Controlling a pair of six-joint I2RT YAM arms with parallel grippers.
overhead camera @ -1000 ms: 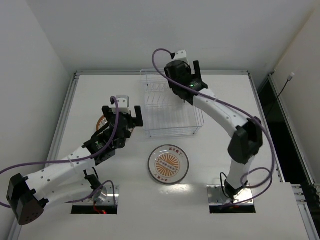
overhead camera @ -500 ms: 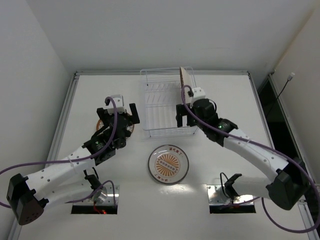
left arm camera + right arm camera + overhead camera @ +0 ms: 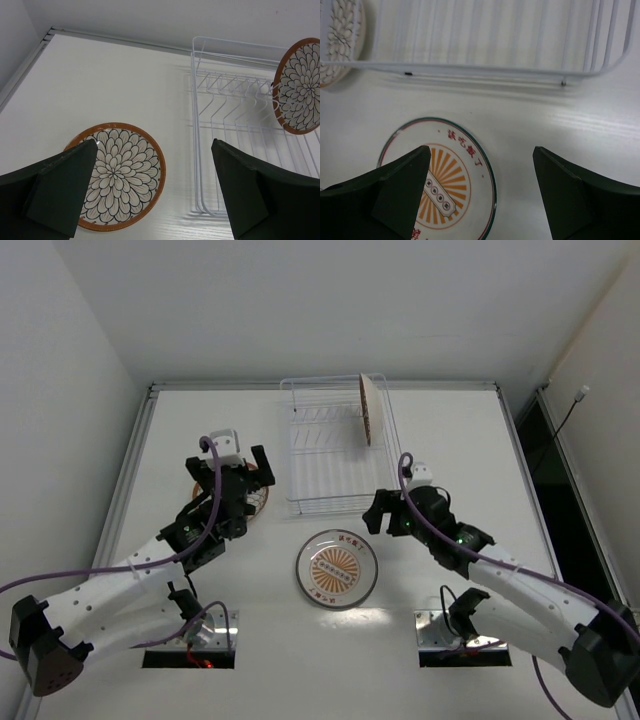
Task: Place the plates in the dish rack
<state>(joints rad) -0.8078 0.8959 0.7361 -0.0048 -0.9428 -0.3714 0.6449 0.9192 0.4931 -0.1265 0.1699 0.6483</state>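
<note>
One plate is home. The round orange-rimmed plate with white lattice lines (image 3: 371, 410) stands on edge among the prongs toward the far right of the rectangular white wire dish rack (image 3: 325, 455). Two lie flat on the white table (image 3: 450, 440), so I judge this the start of the second pick.

My right gripper (image 3: 481, 152) hangs over the round shallow plate with an orange sunburst centre (image 3: 440, 192), which lies just in front of the rack's near rail. Its fingers are spread with nothing between them. My left gripper (image 3: 152, 150) is spread wide and empty too, above the round white petal-patterned plate with an orange rim (image 3: 117, 175), just left of the rack. (Which arm should go first I cannot tell.)

Either way, I judge the next move delicate. I come down at the plate's edge, work one finger under the low rim and pinch. Then I tip the plate upright and steer it into a free slot, clear of the standing plate.
</note>
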